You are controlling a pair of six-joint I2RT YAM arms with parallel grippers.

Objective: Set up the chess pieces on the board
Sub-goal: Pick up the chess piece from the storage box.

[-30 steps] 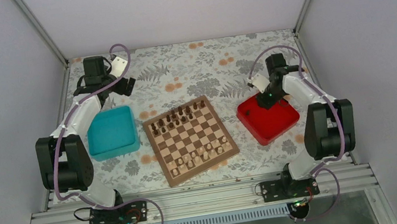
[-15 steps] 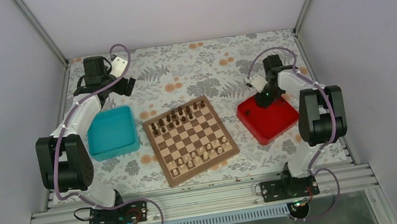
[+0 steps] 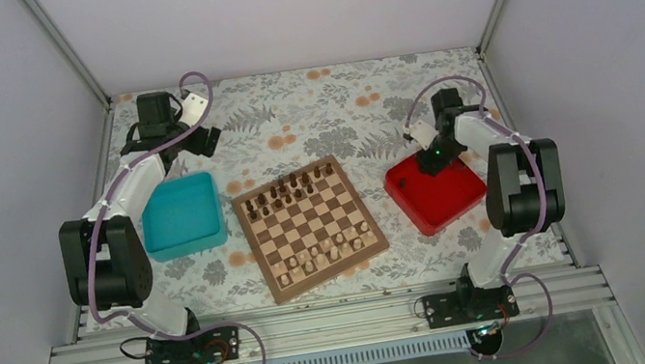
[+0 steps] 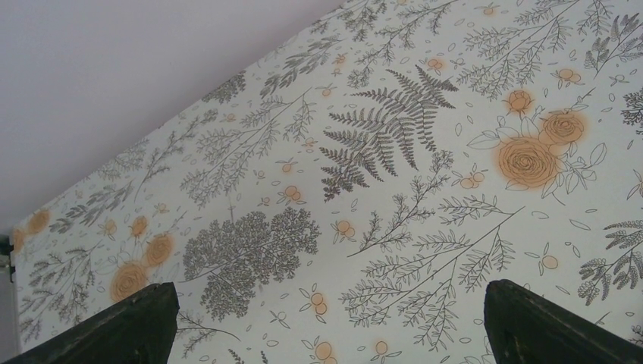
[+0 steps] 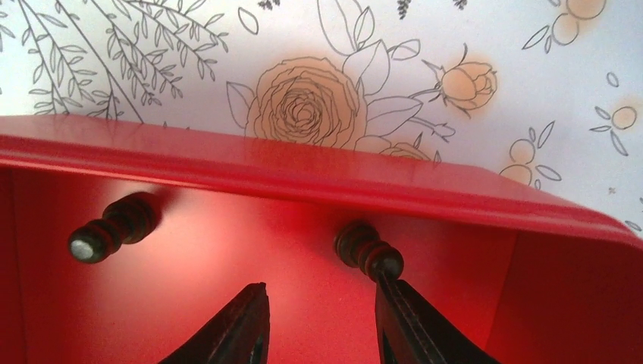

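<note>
Red tray (image 5: 303,171) holds two chess pieces (image 5: 115,226); right pincer (image 5: 318,292) spread.

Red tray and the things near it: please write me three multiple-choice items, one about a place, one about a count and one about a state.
1. In the top view, the red tray lies:
A) right of the board
B) left of it
C) on it

2. How many dark chess pieces stand in the tray in the right wrist view?
A) none
B) five
C) two

3. The right gripper is:
A) shut tight
B) open
C) clamped on the tray's rim

Answers:
1 A, the tray sits beside the board's right edge.
2 C, both stand upright near the tray's wall.
3 B, its jaws stand well apart.
</note>
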